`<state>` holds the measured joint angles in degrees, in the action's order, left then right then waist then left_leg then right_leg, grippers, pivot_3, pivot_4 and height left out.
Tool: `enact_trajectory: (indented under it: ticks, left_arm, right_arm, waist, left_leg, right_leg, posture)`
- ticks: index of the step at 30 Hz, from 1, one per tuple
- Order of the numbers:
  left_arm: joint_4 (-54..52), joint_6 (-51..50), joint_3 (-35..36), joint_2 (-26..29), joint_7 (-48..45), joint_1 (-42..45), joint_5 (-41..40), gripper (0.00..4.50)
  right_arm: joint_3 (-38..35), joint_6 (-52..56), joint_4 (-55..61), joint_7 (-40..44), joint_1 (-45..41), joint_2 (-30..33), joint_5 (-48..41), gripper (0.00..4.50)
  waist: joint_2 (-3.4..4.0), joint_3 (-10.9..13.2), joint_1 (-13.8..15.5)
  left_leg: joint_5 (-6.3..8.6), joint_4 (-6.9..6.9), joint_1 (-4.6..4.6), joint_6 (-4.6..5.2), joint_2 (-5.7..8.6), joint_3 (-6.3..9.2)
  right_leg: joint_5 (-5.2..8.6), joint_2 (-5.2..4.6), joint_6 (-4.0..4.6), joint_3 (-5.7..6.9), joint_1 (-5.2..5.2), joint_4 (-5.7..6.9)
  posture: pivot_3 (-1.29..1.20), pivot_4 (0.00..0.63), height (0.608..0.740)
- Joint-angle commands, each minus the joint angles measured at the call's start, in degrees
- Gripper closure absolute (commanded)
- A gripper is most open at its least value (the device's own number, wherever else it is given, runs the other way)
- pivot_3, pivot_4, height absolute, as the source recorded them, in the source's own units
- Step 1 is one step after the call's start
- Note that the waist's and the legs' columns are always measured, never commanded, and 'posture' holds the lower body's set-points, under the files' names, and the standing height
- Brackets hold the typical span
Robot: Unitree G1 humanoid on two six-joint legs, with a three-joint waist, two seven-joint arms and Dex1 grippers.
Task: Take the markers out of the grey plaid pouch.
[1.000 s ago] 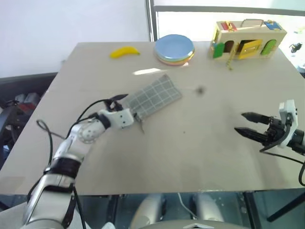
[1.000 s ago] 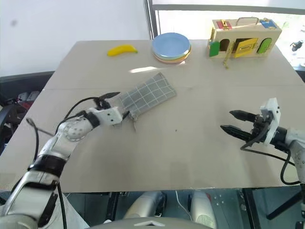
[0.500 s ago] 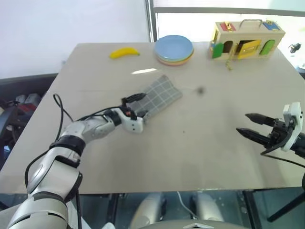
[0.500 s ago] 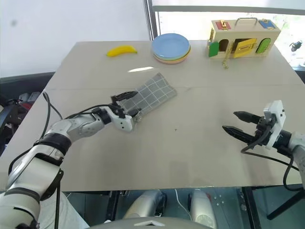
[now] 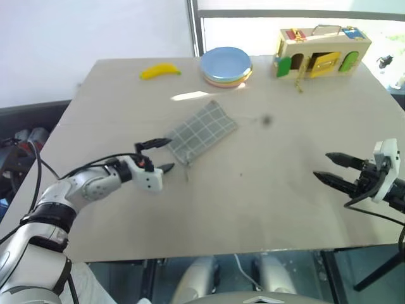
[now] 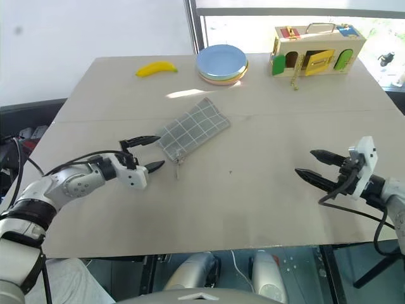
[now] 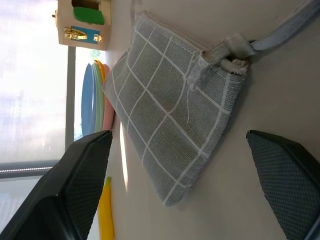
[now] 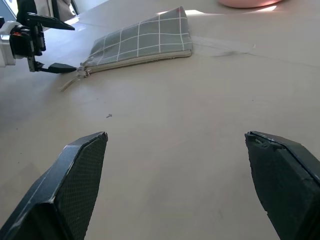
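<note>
- Lying flat near the middle of the table (image 5: 266,209), the grey plaid pouch (image 5: 201,132) runs diagonally, its zipper end and pull strap (image 7: 295,26) toward the left gripper.
- Pouch looks closed — zipper edge shows as a pale line along one long side in the right wrist view; markers can't be seen.
- Left gripper (image 5: 161,155) sits just beside the pouch's near corner, fingers spread wide, holding nothing. One fingertip (image 5: 166,141) is close to the pouch's edge, the other (image 5: 168,167) near the pull strap; whether either touches, I cannot tell.
- Right gripper (image 5: 329,166) hangs over the table's right side, well apart from the pouch, fingers wide apart and empty, pointing toward the left.
- Far edge of the table: yellow banana (image 5: 159,71), stack of round plates (image 5: 226,64) with a blue one on top, wooden toy box (image 5: 321,50) with coloured doors and latches — all well away from both grippers.
</note>
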<state>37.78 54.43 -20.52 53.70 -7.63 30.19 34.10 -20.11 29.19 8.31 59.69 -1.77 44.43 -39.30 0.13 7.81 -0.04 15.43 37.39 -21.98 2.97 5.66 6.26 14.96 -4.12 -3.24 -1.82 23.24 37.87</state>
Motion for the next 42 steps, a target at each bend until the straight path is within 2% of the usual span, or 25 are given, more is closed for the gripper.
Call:
enact_trajectory:
  ticks: [1,8,10,13,18,19,20,24,29,35,39,42]
  left_arm:
    - [-0.5,-4.5,-1.6,-4.4,0.5,-0.4,4.3,0.0]
    - [2.8,-11.8,-2.9,-10.6,10.5,2.7,12.2,0.0]
    - [3.5,-13.5,-3.1,-11.5,13.3,3.3,13.6,0.4]
    - [4.5,-15.3,-3.4,-12.6,18.1,4.4,15.7,1.45]
    - [5.7,-15.6,-4.2,-13.3,20.7,5.1,16.5,3.86]
    - [5.8,-15.6,-4.3,-13.4,20.9,5.1,16.4,4.24]
    - [5.8,-15.5,-4.3,-13.5,21.1,5.1,16.3,4.43]
    - [4.8,-14.7,-3.1,-14.6,20.2,4.6,13.3,4.43]
    - [-1.4,-14.7,1.2,-19.2,8.3,1.7,-2.0,4.43]
    - [-16.1,-28.2,5.1,-27.4,-2.7,-2.0,-13.1,4.43]
    - [-24.0,-37.3,6.1,-32.4,-6.2,-3.1,-15.8,4.43]
    - [-27.4,-40.9,5.8,-34.8,-7.2,-3.3,-15.6,4.43]
  right_arm:
    - [-0.1,-1.2,0.2,0.3,-1.3,-0.3,-0.1,0.03]
    - [0.0,-1.5,0.7,-0.4,-1.5,-0.9,0.0,0.03]
    - [-0.1,-1.6,0.7,-0.4,-1.5,-1.0,0.0,0.0]
    - [-0.2,-1.9,0.7,-0.5,-1.4,-1.2,0.0,0.0]
    - [-0.2,-2.1,0.8,-0.6,-1.3,-1.6,0.1,0.0]
    - [-0.2,-2.1,0.8,-0.7,-1.2,-1.7,0.2,0.0]
    - [-0.2,-2.1,0.9,-0.8,-1.1,-1.8,0.2,0.0]
    - [0.0,-2.2,1.0,-0.9,-1.0,-1.8,0.4,0.0]
    - [2.6,-2.9,2.7,-2.7,-3.8,-3.0,1.6,0.0]
    - [11.1,-3.2,8.7,-10.1,-10.0,-10.2,5.0,0.0]
    - [16.3,-5.7,9.9,-15.4,-14.0,-17.0,8.5,0.0]
    - [18.8,-7.3,8.6,-17.9,-16.6,-20.9,11.1,0.0]
  waist:
    - [0.13,-0.1,0.5]
    - [0.16,-0.1,1.6]
    - [0.17,-0.2,1.8]
    - [0.15,-0.1,1.8]
    - [0.2,-0.2,2.2]
    - [0.27,-0.2,2.3]
    - [0.31,-0.3,2.4]
    - [0.33,-0.3,2.4]
    - [0.33,-0.3,2.3]
    - [0.16,-0.2,1.9]
    - [0.11,-0.2,0.8]
    - [0.09,-0.2,0.4]
  left_leg:
    - [0.0,0.0,0.02,0.0,0.01,0.0]
    - [0.07,0.1,0.2,0.15,0.03,0.1]
    - [0.06,0.1,0.22,0.13,0.03,0.09]
    - [0.01,0.12,0.22,0.05,0.03,0.09]
    - [-0.01,0.12,0.21,0.01,0.03,0.1]
    - [0.0,0.12,0.23,0.03,0.03,0.1]
    - [0.0,0.12,0.26,0.04,0.03,0.13]
    - [0.01,0.12,0.31,0.06,0.03,0.17]
    - [-0.06,0.15,0.25,-0.07,0.05,0.22]
    - [-0.11,0.18,-0.1,-0.15,0.03,0.26]
    - [-0.13,0.48,-0.72,-0.18,0.02,0.32]
    - [-0.12,0.74,-0.87,-0.17,0.03,0.34]
  right_leg:
    - [0.0,0.0,0.0,0.01,-0.01,-0.01]
    - [0.0,0.0,0.0,0.18,-0.25,0.05]
    - [0.0,-0.01,0.0,0.19,-0.27,0.06]
    - [0.0,0.01,0.0,0.21,-0.33,0.07]
    - [0.0,0.0,0.0,0.2,-0.3,0.09]
    - [0.0,-0.01,0.0,0.19,-0.32,0.1]
    - [0.0,-0.01,0.0,0.18,-0.38,0.11]
    - [0.0,-0.01,0.0,0.2,-0.44,0.11]
    - [0.0,-0.03,0.0,0.23,-0.43,0.07]
    - [-0.01,-0.02,0.01,0.23,-0.08,0.05]
    - [-0.01,0.04,0.01,0.28,0.44,0.16]
    - [-0.01,0.07,0.01,0.32,0.45,0.17]
  posture:
    - [0.0,0.15,0.74]
    - [0.0,0.15,0.74]
    - [0.0,0.15,0.74]
    - [0.0,0.15,0.74]
    - [0.0,0.15,0.74]
    - [0.0,0.15,0.74]
    - [0.0,0.15,0.74]
    - [0.0,0.15,0.74]
    - [0.0,0.15,0.74]
    - [0.0,0.15,0.74]
    - [0.0,0.15,0.74]
    - [0.0,0.15,0.74]
